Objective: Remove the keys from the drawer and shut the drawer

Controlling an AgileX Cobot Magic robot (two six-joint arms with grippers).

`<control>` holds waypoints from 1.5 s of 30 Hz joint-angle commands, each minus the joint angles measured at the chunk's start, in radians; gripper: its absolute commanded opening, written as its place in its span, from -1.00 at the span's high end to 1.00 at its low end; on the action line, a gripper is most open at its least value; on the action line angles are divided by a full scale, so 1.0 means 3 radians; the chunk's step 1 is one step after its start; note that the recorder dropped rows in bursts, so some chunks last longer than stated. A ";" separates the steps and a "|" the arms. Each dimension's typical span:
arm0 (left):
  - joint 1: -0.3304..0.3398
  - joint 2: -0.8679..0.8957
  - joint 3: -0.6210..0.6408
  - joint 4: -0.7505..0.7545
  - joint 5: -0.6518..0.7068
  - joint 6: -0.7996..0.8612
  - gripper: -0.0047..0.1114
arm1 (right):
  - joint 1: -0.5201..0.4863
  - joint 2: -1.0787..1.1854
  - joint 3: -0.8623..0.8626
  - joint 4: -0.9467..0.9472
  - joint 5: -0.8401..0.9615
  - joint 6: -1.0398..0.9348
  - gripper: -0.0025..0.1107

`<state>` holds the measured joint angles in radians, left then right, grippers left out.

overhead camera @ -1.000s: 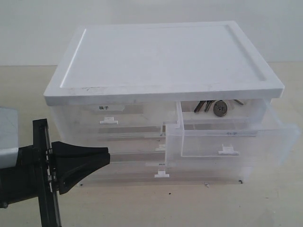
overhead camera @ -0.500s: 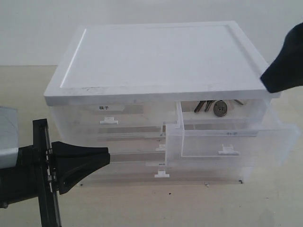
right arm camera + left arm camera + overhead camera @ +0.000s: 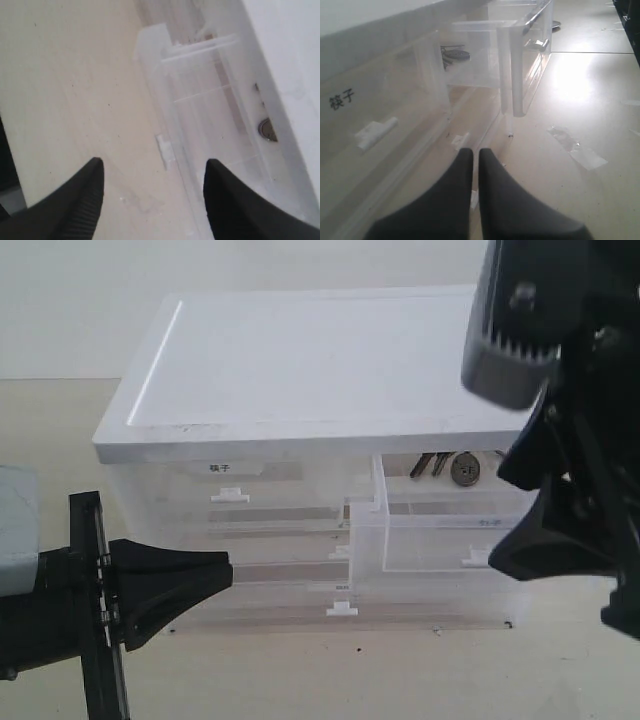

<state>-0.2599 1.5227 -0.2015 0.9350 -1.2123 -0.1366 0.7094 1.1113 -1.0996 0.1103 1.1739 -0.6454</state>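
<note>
The drawer (image 3: 420,535) is the right half-width one of a translucent cabinet, and it stands pulled out. At its back, under the cabinet's lid, lie the keys (image 3: 455,466) with a dark round fob. My right gripper (image 3: 495,520) hangs open close in front of the drawer's right end, holding nothing and hiding that end. In the right wrist view the gripper (image 3: 154,165) looks down on the drawer (image 3: 200,100), its white tab handle (image 3: 165,150) and the fob (image 3: 267,130). My left gripper (image 3: 226,566) is shut and empty, low at the left. The left wrist view shows that gripper (image 3: 475,152), the drawer (image 3: 520,60) and the keys (image 3: 454,52).
The cabinet has a wide white lid (image 3: 330,360). A half-width drawer with a black-lettered label (image 3: 232,468) sits left of the open one, with full-width drawers (image 3: 342,609) below. Bits of tape (image 3: 580,152) lie on the beige table.
My right arm came in from the upper right and dropped in front of the open drawer's right part. The left arm, the drawer and the keys have not moved.
</note>
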 commanded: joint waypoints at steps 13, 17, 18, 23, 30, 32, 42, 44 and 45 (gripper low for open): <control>-0.0017 0.0005 -0.0008 0.0013 -0.0029 -0.0015 0.84 | 0.0159 0.0068 0.0575 -0.0923 -0.0833 0.0188 0.02; -0.0017 0.0005 -0.0008 0.0013 -0.0029 -0.0015 0.84 | 0.0159 0.0068 0.0663 -0.0907 -0.0812 0.0188 0.26; -0.0017 0.0005 -0.0008 0.0013 -0.0029 -0.0015 0.84 | 0.0168 0.0068 0.0706 -0.0907 -0.0807 0.0163 0.44; -0.0017 0.0005 -0.0008 0.0013 -0.0029 -0.0015 0.84 | 0.0356 0.0056 0.0730 -0.0919 -0.0628 -0.0113 0.95; -0.0017 0.0005 -0.0008 0.0013 -0.0029 -0.0015 0.84 | 0.0663 0.0030 0.0718 -0.1028 -0.0128 -0.0341 0.96; -0.0017 0.0005 -0.0008 0.0013 -0.0029 -0.0015 0.84 | 0.0663 -0.0051 0.0712 -0.1119 -0.0141 -0.0341 0.96; -0.0017 0.0005 -0.0008 0.0013 -0.0029 -0.0015 0.84 | 0.0663 -0.0335 0.0717 -0.0746 -0.0155 -0.0405 0.93; -0.0017 0.0005 -0.0008 0.0013 -0.0029 -0.0015 0.84 | 0.0663 -0.0335 0.0717 -0.0746 -0.0161 -0.0327 0.75; -0.0017 0.0005 -0.0008 0.0013 -0.0029 -0.0015 0.84 | 0.0663 -0.0335 0.0717 -0.0746 -0.0169 -0.0292 0.62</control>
<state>-0.2599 1.5227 -0.2015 0.9350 -1.2123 -0.1366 0.9057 1.0283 -0.8820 -0.1243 1.1328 -0.7513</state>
